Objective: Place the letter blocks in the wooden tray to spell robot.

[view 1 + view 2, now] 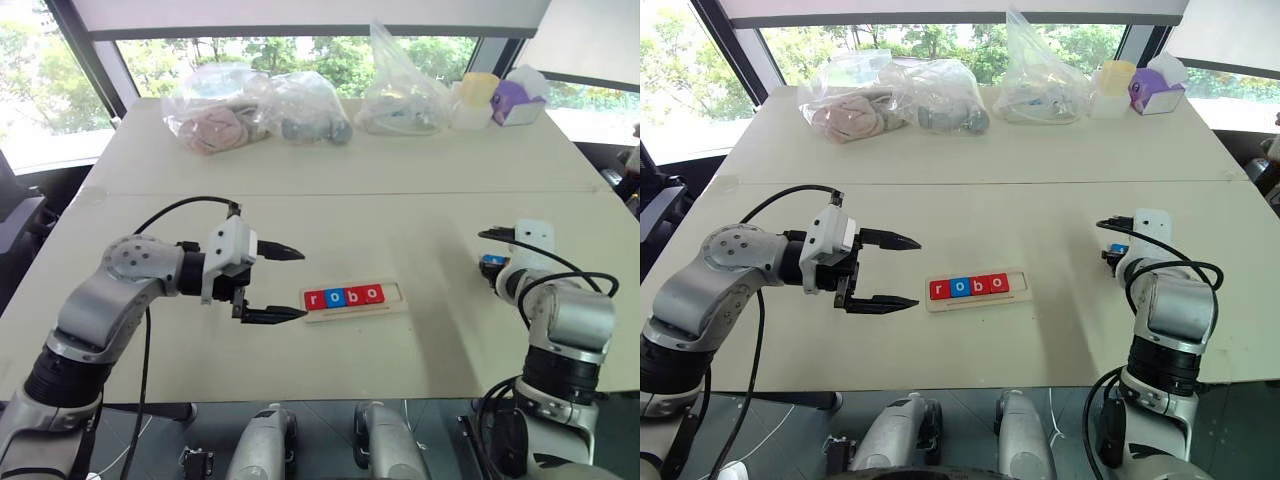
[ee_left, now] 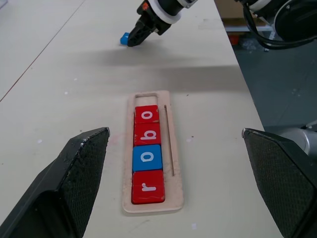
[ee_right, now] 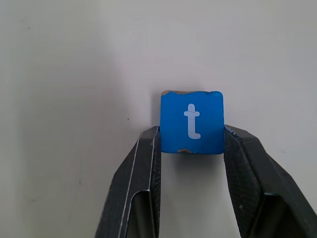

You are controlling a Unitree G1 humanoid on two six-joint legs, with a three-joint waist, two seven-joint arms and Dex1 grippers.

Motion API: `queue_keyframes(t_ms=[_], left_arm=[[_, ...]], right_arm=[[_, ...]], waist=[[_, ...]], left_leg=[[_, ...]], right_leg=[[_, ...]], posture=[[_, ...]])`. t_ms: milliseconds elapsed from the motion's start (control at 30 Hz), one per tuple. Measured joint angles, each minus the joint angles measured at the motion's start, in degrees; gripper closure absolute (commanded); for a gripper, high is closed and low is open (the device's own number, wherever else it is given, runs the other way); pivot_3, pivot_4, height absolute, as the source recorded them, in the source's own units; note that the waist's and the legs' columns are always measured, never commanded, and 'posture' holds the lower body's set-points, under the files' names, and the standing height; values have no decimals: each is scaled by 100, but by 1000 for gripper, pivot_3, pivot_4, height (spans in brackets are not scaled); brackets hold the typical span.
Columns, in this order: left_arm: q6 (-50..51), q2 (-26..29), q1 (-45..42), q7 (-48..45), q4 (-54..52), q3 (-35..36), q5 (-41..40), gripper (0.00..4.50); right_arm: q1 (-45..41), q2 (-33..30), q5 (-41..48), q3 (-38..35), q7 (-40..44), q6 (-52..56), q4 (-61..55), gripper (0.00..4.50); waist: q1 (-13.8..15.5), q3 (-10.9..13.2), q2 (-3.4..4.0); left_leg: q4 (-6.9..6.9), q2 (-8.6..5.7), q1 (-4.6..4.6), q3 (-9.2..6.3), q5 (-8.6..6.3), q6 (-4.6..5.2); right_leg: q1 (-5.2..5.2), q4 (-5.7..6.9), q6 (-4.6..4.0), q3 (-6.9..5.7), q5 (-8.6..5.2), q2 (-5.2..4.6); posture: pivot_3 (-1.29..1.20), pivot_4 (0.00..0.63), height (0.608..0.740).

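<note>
- Across the whole scene spreads a pale table, two tops set edge to edge with a seam running side to side between them.
- Along its far edge sit three clear plastic bags with bundled contents, beside a yellow-lidded tub and a purple box.
- Over the table's near left part hangs the left gripper, its two black fingers spread wide and clasping nothing, pointing toward the tray and stopping just short of its end.
- Over at the table's right side, well apart from the tray, the right gripper points down at the surface with its fingers pinched against the two opposite edges of the blue "t" block.
- Near the middle of the table lies the wooden tray, a long narrow light-wood strip lying flat.
- Four letter blocks lie side by side in its groove and read r, o, b, o: red "r", blue "o", red "b", red "o".
- One bare slot shows at the tray's end, next to the last red "o".
- Whether the "t" block rests on the table or is just clear of it, I cannot tell.
</note>
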Motion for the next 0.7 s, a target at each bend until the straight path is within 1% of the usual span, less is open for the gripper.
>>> queue_keyframes(t_ms=[67,167,300,467,700], left_arm=[[0,1,2,0,0,0,3,0],[-12,4,7,-2,0,-4,56,0],[-52,-5,16,-15,3,-9,107,0],[-130,-20,36,-57,16,-42,131,0],[-161,-29,35,-119,130,-48,181,0]], right_arm=[[30,-18,69,8,32,344,-306,3348],[213,56,234,105,103,1063,-1355,3348],[885,419,473,342,93,1230,-2472,3348],[1372,749,575,455,-88,1230,-3150,3348],[1724,1047,744,631,-301,1231,-3383,3348]], waist=[[-1,0,0],[3,1,1],[8,0,1],[3,0,0],[-1,0,1]], left_leg=[[-2,0,-2,0,0,0],[-6,2,-5,-4,0,0],[-7,3,-6,-6,-1,0],[-6,2,-7,-3,-1,-1],[-8,3,-8,-4,-1,-1]], right_leg=[[-3,0,1,0,0,0],[-9,1,9,-1,4,2],[-8,-5,-2,-1,-3,3],[-7,-11,-3,-1,-2,0],[-12,-11,-5,-1,-3,0]], posture=[[0,150,740],[0,150,740],[0,150,740],[0,150,740],[0,150,740]])
